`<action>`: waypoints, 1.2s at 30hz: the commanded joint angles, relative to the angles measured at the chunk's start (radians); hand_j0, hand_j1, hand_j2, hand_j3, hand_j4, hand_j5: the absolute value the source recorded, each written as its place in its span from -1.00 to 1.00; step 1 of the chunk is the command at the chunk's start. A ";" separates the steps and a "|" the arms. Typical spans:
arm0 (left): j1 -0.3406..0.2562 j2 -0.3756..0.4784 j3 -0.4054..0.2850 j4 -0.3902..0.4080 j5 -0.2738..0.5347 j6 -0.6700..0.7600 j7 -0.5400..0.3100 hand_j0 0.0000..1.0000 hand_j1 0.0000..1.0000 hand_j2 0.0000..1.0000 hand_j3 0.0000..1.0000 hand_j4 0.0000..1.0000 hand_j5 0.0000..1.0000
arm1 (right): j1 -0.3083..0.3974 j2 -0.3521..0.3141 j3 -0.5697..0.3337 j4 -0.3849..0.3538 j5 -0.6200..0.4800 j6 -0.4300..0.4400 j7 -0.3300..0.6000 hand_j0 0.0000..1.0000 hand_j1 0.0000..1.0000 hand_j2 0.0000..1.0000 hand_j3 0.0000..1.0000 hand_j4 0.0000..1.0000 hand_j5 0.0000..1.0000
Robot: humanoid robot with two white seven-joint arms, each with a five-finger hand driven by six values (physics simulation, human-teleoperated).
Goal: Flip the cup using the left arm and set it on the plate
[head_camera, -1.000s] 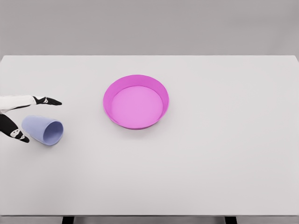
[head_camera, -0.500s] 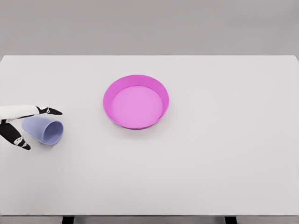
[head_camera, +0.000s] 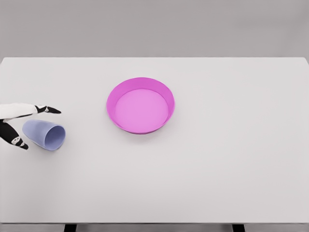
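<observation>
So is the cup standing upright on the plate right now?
No, the cup lies on its side on the table, left of the plate.

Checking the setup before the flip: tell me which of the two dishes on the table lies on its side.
The pale blue cup, near the table's left edge beside the left hand, lies on its side with its mouth facing right. The pink plate sits flat, open side up.

Lavender cup [head_camera: 43, 134], magenta plate [head_camera: 140, 105], white table [head_camera: 217, 159], black-tipped white hand [head_camera: 19, 123].

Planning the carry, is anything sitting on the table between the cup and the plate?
Nothing visible. The cup lies on its side by the left hand, and the table is bare between it and the pink plate.
</observation>
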 commanded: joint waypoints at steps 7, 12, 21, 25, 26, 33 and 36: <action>0.005 -0.038 0.013 0.001 -0.066 0.007 0.000 1.00 1.00 1.00 1.00 1.00 1.00 | 0.000 0.000 0.001 0.000 0.000 0.000 0.000 1.00 1.00 1.00 1.00 1.00 1.00; 0.031 -0.059 0.014 0.006 -0.071 0.009 0.000 1.00 1.00 1.00 1.00 1.00 1.00 | 0.000 0.000 0.000 0.000 0.000 0.000 0.000 1.00 1.00 1.00 1.00 1.00 1.00; 0.032 -0.076 0.007 0.036 -0.076 0.026 0.000 1.00 1.00 1.00 1.00 1.00 1.00 | 0.000 0.000 0.001 0.000 0.000 0.000 0.000 1.00 1.00 1.00 1.00 1.00 1.00; 0.032 -0.078 0.002 0.043 -0.076 0.041 0.000 1.00 1.00 1.00 1.00 1.00 1.00 | 0.000 0.000 0.000 0.000 0.000 0.000 0.000 1.00 1.00 1.00 1.00 1.00 1.00; 0.032 -0.078 0.002 0.043 -0.076 0.041 0.000 1.00 1.00 1.00 1.00 1.00 1.00 | 0.000 0.000 0.000 0.000 -0.001 0.000 0.000 1.00 1.00 1.00 1.00 1.00 1.00; 0.052 -0.094 0.013 0.043 -0.076 0.042 0.000 0.79 0.79 0.79 0.79 0.79 0.79 | 0.000 0.000 0.000 0.000 -0.001 0.000 0.000 1.00 1.00 1.00 1.00 1.00 1.00; 0.055 -0.094 0.003 0.040 -0.074 0.059 0.013 0.33 0.33 0.33 0.33 0.33 0.33 | 0.000 0.000 0.000 0.000 0.000 0.000 0.000 1.00 1.00 1.00 1.00 1.00 1.00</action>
